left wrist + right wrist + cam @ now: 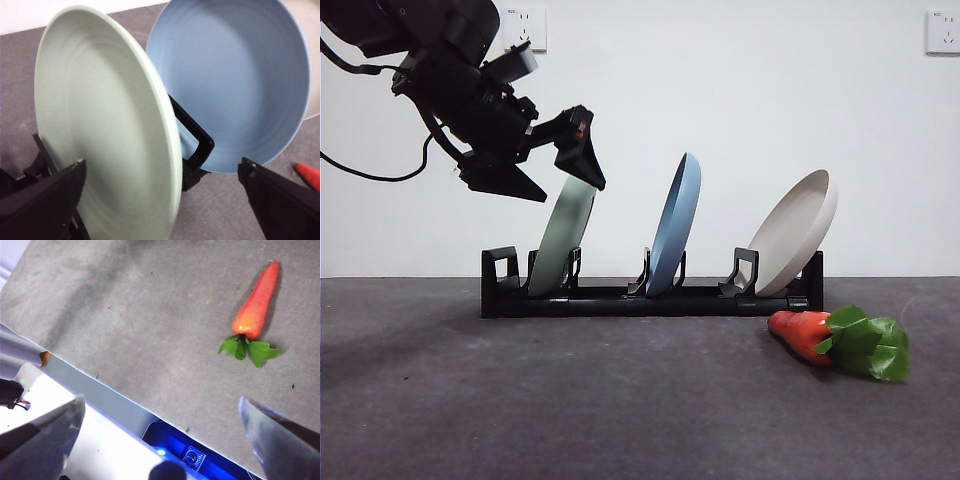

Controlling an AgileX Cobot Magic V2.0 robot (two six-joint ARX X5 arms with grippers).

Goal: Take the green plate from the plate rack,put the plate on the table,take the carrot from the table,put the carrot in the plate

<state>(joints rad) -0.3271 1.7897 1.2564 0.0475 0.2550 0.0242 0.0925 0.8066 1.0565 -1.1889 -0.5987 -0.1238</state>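
The green plate (563, 240) stands tilted in the left slot of the black plate rack (650, 300). My left gripper (565, 187) hangs open at the plate's upper rim, one jaw on each side, apart from it. In the left wrist view the green plate (100, 130) fills the space between the wide jaws of the left gripper (162, 167). The carrot (805, 330) lies on the table (620, 410) right of the rack, leaves to the right. My right gripper (160, 405) is open over the table's edge, some way from the carrot (255, 305).
A blue plate (677, 225) stands in the rack's middle slot and a beige plate (795, 232) in the right one. The blue plate (235, 75) is to the right of the green one. A black cable hangs from the left arm at the far left.
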